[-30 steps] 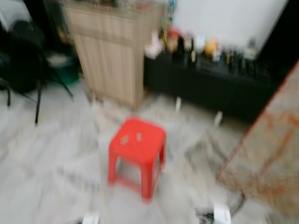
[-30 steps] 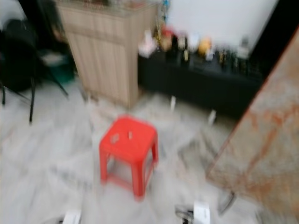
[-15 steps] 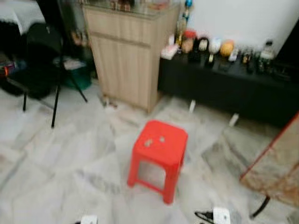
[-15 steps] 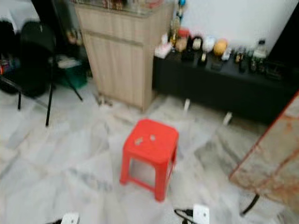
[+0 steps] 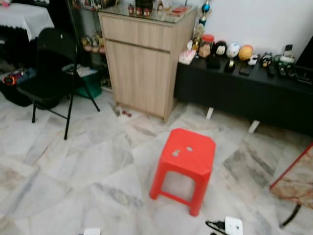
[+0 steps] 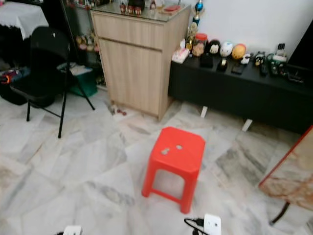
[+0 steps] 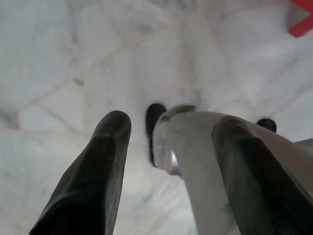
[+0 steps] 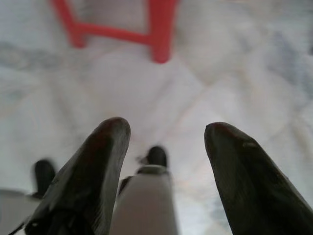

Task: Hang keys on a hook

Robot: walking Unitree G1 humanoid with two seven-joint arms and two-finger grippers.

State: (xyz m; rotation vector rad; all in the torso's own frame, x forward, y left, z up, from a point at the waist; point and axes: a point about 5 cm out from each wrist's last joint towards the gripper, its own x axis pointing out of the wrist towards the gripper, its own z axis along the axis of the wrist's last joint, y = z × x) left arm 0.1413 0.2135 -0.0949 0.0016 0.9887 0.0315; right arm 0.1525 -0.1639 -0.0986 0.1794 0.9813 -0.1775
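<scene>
A red plastic stool stands on the marble floor in the middle of the eye views. Two small pale marks sit on its seat; I cannot tell whether they are keys or holes. My left gripper hangs open over the bare floor beside my silver leg, with a corner of the stool far ahead. My right gripper also hangs open with nothing between its fingers, and the stool's legs lie beyond it.
A wooden cabinet stands behind the stool, and a low black bench with several small ornaments runs to its right. A black folding chair stands at the left. A marble table edge juts in at the right.
The whole picture has shifted and sharpened, so the camera has turned left and steadied. The stool now sits further right in the frame. Nothing in the room has visibly moved.
</scene>
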